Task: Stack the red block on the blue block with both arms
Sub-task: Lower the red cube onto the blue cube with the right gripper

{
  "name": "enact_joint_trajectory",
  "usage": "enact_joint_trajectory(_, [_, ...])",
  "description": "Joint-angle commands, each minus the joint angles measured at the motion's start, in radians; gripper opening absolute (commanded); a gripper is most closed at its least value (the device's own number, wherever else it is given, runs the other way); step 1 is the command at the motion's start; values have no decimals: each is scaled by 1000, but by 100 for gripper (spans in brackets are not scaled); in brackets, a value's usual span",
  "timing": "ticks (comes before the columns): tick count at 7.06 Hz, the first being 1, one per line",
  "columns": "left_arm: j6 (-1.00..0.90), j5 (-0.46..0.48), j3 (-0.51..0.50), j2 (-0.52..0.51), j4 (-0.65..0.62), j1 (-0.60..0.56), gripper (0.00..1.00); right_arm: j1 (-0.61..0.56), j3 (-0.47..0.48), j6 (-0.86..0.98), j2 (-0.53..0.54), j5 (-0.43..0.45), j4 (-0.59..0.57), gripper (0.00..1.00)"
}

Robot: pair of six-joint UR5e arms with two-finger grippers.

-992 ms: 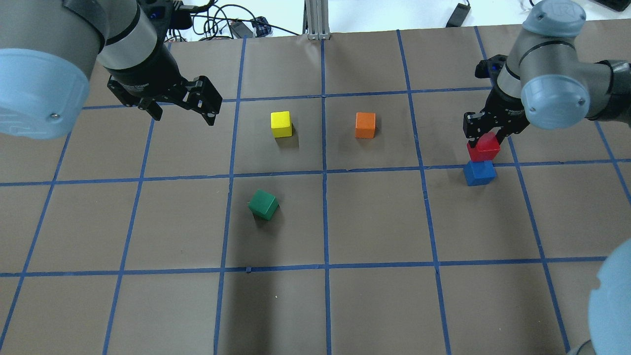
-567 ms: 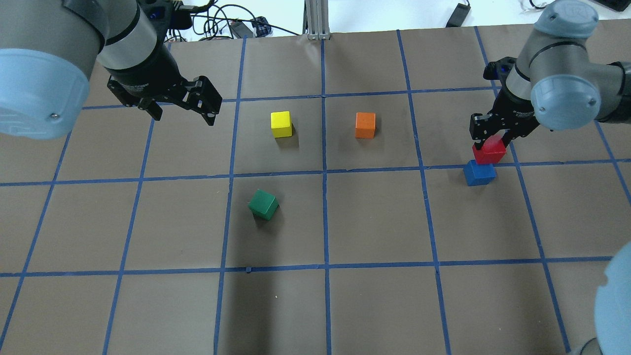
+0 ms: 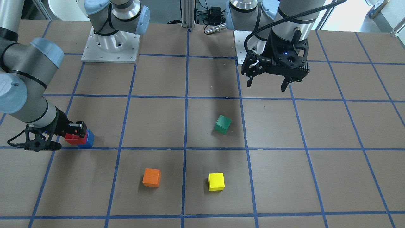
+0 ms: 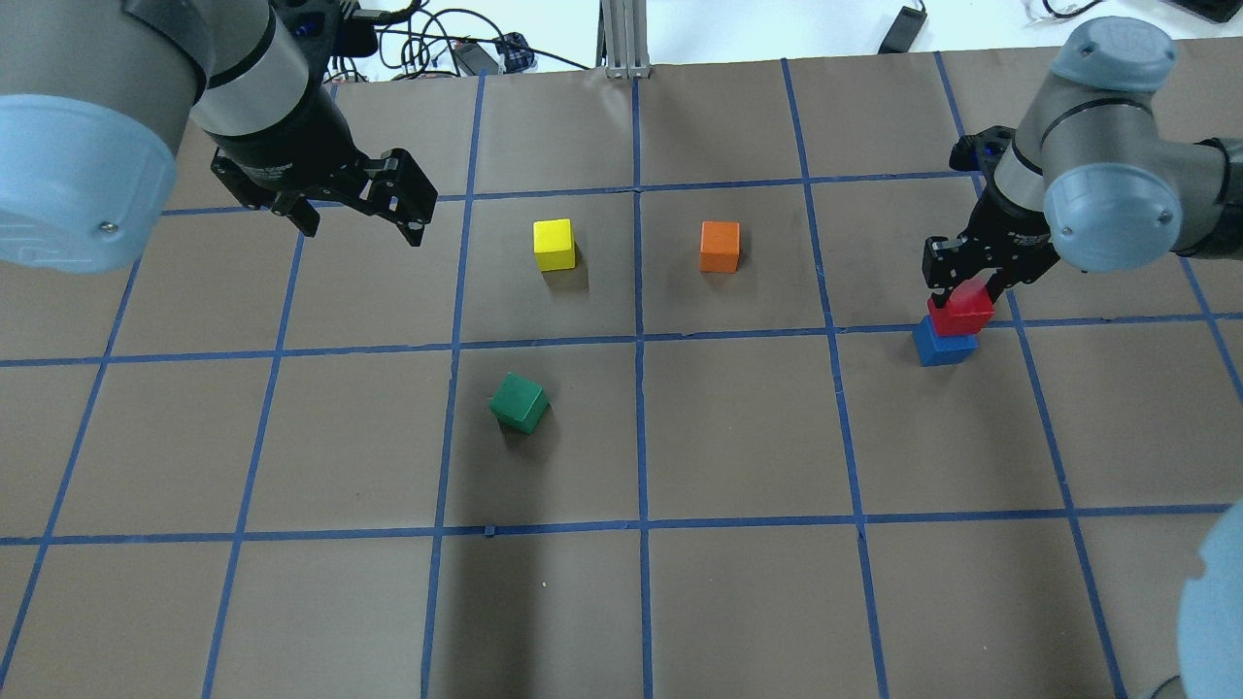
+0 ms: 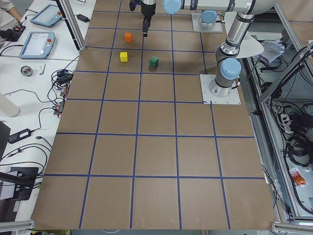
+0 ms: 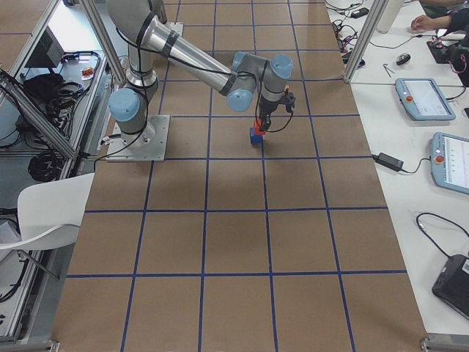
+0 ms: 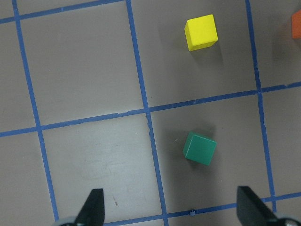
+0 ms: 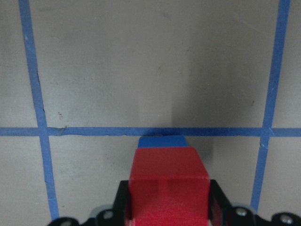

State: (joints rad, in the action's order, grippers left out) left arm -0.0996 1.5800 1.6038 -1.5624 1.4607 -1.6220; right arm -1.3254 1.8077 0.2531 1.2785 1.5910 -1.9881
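Observation:
My right gripper (image 4: 961, 289) is shut on the red block (image 4: 962, 312) and holds it directly over the blue block (image 4: 942, 346), which stands on a blue tape line at the table's right. In the right wrist view the red block (image 8: 169, 181) covers nearly all of the blue block (image 8: 162, 141). I cannot tell whether the two touch. From the front, the red block (image 3: 73, 138) sits just above and slightly off the blue block (image 3: 89, 140). My left gripper (image 4: 364, 230) is open and empty, raised over the far left of the table.
A yellow cube (image 4: 554, 244) and an orange cube (image 4: 720, 246) stand in the middle far squares. A green cube (image 4: 519, 403) lies turned at an angle nearer the robot, also in the left wrist view (image 7: 200, 148). Cables lie beyond the table's far edge.
My right gripper has carried the red block down and closer over the blue block. The left arm has not moved.

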Motion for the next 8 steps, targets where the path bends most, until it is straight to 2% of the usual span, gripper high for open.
enact_joint_trajectory(1, [0,0,-1,-1,0,1,100,0,2,12,1,7,2,0])
enact_joint_trajectory(2, [0,0,-1,1,0,1,100,0,2,47,1,12,2,5])
enact_joint_trajectory(3, [3,0,-2,1,0,1,100,0,4,51,1,12,2,25])
enact_joint_trajectory(6, [0,0,-1,-1,0,1,100,0,4,51,1,4,8,28])
enact_joint_trajectory(7, [0,-1,-2,-1,0,1,100,0,4,51,-1,6,9,45])
enact_joint_trajectory(8, [0,0,-1,-1,0,1,100,0,8,51,-1,12,11,72])
